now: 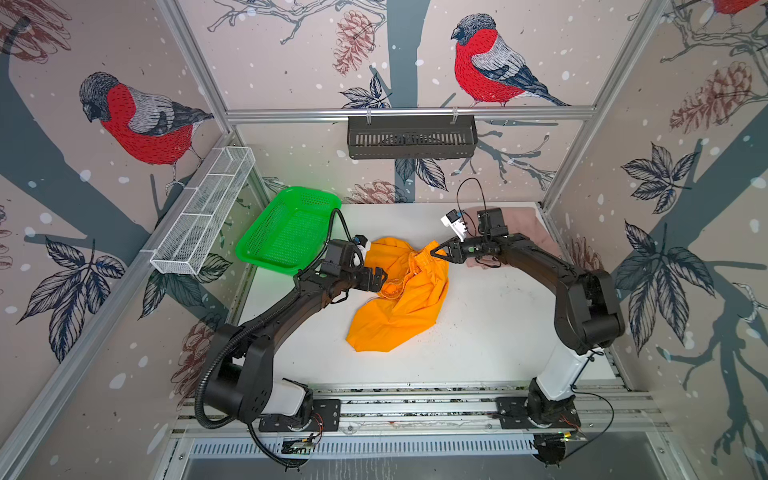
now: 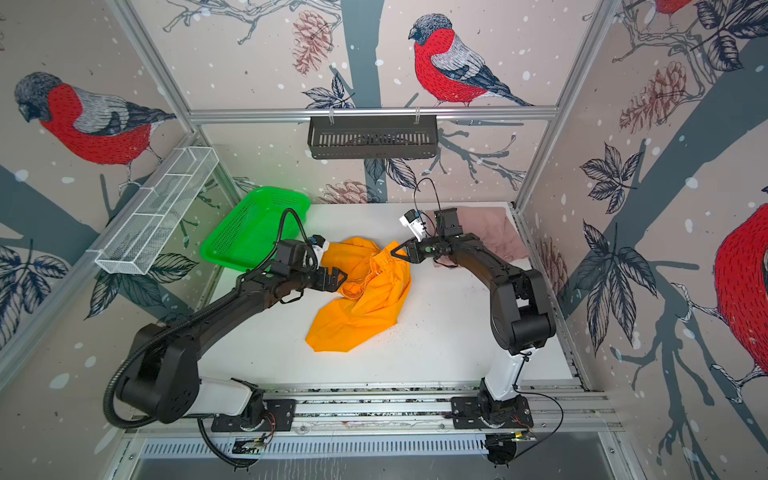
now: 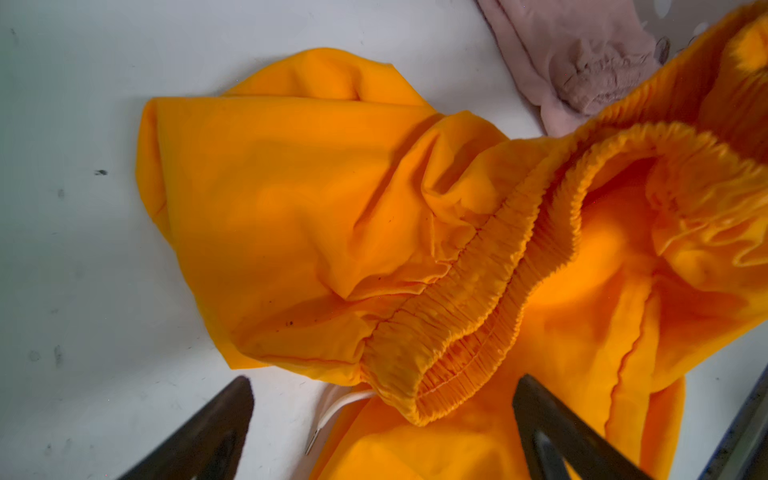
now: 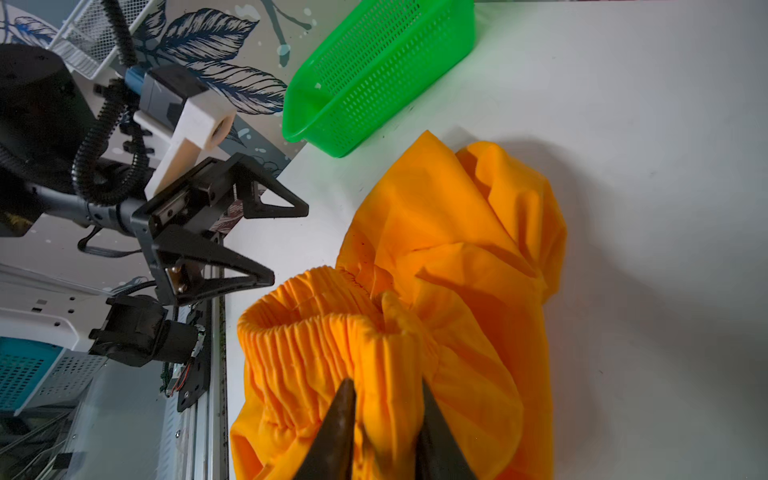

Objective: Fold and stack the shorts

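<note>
Two shorts: one pair is bright orange shorts (image 1: 399, 299) of thin cloth. The other pair is dusty pink shorts (image 1: 528, 224) of thin cloth.
Orange pair: it lies crumpled in the middle of the flat white bench (image 1: 478, 332) and is not folded. Its stretchy, gathered waistband gapes open like a mouth. One leg points toward the front edge of the bench.
Pink pair: it lies in the far right corner of the bench, partly hidden behind the right arm. It is near the orange pair, but I cannot tell if the two touch.
Left tool (image 1: 381, 279): its two black fingers are spread wide and hold nothing. It sits just beside the left end of the orange waistband. In the left wrist view that end of the waistband lies right in front of the gap between the fingers.
Right tool (image 4: 385, 384): its fingers are only a little way apart, and orange waistband cloth is bunched between them. That side of the waistband is lifted up off the bench.
White cord (image 3: 336, 409): a thin white cord with a small metal tip pokes out from under the orange cloth.
Basket: a green plastic mesh basket (image 1: 291, 232) sits at the far left of the bench, just behind the left arm.
</note>
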You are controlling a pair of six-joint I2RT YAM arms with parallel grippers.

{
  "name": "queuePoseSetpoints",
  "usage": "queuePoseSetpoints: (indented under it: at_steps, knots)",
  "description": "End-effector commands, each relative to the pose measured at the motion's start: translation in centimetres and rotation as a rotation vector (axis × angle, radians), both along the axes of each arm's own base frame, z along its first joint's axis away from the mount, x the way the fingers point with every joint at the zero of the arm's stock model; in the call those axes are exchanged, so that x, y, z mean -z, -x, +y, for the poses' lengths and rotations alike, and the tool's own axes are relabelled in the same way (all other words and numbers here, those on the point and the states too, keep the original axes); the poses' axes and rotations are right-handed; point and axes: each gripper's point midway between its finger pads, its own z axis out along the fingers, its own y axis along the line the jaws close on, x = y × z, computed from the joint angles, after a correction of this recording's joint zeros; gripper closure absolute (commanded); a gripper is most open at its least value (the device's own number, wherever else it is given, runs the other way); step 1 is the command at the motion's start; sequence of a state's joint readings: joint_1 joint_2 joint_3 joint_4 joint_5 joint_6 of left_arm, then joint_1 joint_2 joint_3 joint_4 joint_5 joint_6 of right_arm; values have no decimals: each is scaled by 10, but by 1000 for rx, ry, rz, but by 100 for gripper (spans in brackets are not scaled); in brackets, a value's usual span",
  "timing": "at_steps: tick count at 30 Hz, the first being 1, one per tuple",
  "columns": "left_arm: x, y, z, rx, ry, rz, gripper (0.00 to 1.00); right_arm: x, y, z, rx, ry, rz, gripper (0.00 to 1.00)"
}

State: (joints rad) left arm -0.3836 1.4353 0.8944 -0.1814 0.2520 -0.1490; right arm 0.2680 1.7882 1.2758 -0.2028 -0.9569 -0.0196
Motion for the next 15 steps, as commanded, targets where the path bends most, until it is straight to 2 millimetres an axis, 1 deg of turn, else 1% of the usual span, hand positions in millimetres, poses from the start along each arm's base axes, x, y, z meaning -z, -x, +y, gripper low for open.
queuePoseSetpoints:
  at_steps: [1,2,4,5,7,8,9,10,11,12,14,15]
  knots:
    - [15,-9,15,-41,-129,-20,2,1,-10,-10,59,12,-3,70]
    - [18,-10,14,-33,-134,-7,2,4,-10,-12,66,14,4,68]
    - [23,-12,4,12,-116,18,2,7,-11,-14,72,22,10,61]
    - [25,-13,0,21,-110,20,2,8,-11,-15,77,27,13,60]
    - [32,-15,-11,56,-119,18,3,5,-11,-16,85,35,3,58]
    - [33,-15,-16,71,-129,17,3,2,-12,-18,99,43,-6,56]
    - [38,-14,-19,79,-151,26,5,-1,-14,-21,127,60,-20,51]
    - [45,-12,-19,83,-170,49,6,-4,-16,-26,164,85,-32,46]
    - [43,-14,-22,86,-173,56,9,-6,-19,-32,200,109,-40,44]
    - [45,-15,-21,78,-181,71,13,-9,-20,-38,244,135,-44,41]
    - [51,-14,-19,69,-196,102,20,-14,-23,-49,332,181,-47,37]
    - [53,-13,-18,65,-198,114,22,-16,-22,-54,373,203,-48,36]
